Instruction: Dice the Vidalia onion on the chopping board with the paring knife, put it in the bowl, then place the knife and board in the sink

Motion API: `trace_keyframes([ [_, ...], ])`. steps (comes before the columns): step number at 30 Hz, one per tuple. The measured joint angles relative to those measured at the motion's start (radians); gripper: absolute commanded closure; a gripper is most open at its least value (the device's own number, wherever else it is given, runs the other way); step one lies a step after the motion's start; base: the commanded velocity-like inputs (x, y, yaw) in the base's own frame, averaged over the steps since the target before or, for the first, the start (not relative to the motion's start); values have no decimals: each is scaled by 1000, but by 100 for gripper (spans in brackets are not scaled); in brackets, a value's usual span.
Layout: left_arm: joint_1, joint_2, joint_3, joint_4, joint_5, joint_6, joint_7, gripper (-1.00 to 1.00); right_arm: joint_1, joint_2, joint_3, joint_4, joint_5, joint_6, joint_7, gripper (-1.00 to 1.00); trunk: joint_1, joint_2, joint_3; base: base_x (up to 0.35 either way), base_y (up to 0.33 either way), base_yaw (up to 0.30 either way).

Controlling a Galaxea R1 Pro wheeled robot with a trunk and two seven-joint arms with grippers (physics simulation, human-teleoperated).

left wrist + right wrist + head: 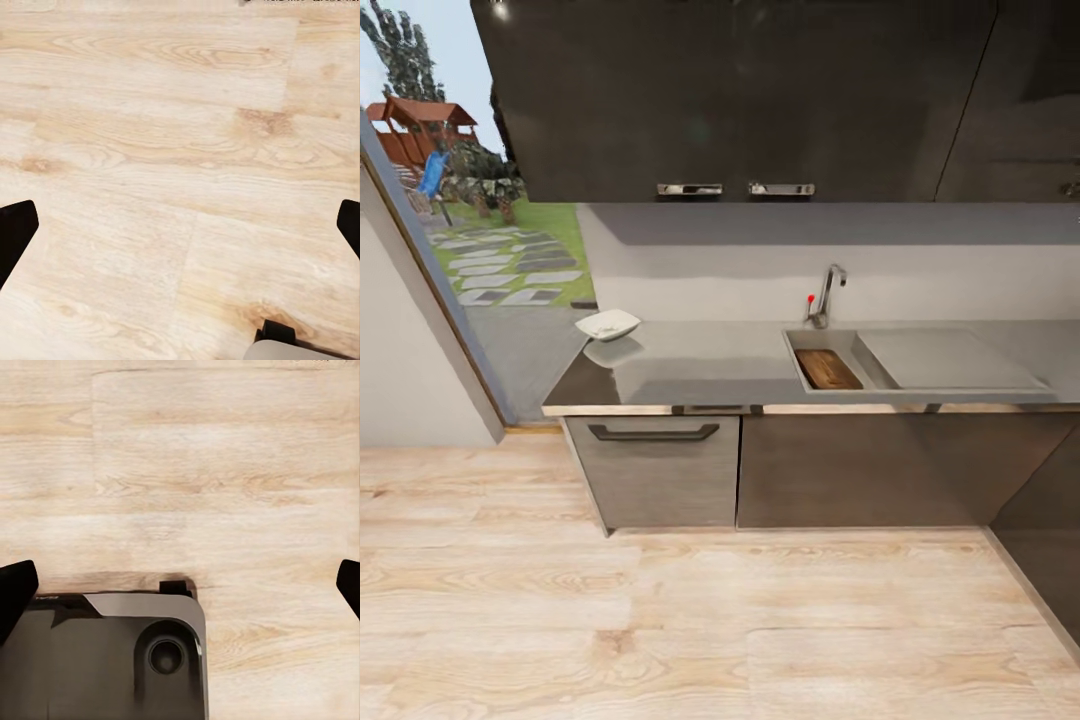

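Both grippers hang with their fingers spread wide apart and nothing between them: the left gripper point(180, 225) looks straight down at pale wooden floor point(172, 135), and the right gripper point(180, 585) looks down at the same planks with a dark grey part of the robot's own base point(105, 660) below it. From the head view the robot stands back from the countertop point(700, 365), well apart from everything it needs. The chopping board point(827, 369) already lies inside the sink point(800, 350), beside the drainboard and below the chrome tap point(826, 292); the bowl point(608, 323) sits at the far left end of the worktop, its contents too small to tell. The Vidalia onion and the paring knife cannot be made out from here. Judging by this, the step in hand is either an approach or a final check; a good approach would drive squarely toward the basin, stopping short of the cabinet fronts point(660, 470), arms kept low until the basin's inside is visible.
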Motion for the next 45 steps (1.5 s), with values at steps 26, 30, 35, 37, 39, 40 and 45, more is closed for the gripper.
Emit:
trace_keyframes([
  [26, 1, 0, 0, 0, 0, 0, 0, -100, 0, 1, 0, 0, 0, 0, 0, -100, 0, 0, 41, 0, 0, 0],
  [30, 1, 0, 0, 0, 0, 0, 0, -100, 0, 1, 0, 0, 0, 0, 0, -100, 0, 0, 48, 0, 0, 0],
  [35, 1, 0, 0, 0, 0, 0, 0, -100, 0, 1, 0, 0, 0, 0, 0, -100, 0, 0, 56, 0, 0, 0],
  [37, 1, 0, 0, 0, 0, 0, 0, -100, 0, 1, 0, 0, 0, 0, 0, -100, 0, 0, 59, 0, 0, 0],
  [39, 1, 0, 0, 0, 0, 0, 0, -100, 0, 1, 0, 0, 0, 0, 0, -100, 0, 0, 62, 0, 0, 0],
  [40, 1, 0, 0, 0, 0, 0, 0, -100, 0, 1, 0, 0, 0, 0, 0, -100, 0, 0, 64, 0, 0, 0],
  [45, 1, 0, 0, 0, 0, 0, 0, -100, 0, 0, 0, 0, 0, 0, 0, -100, 0, 0, 72, 0, 0, 0],
])
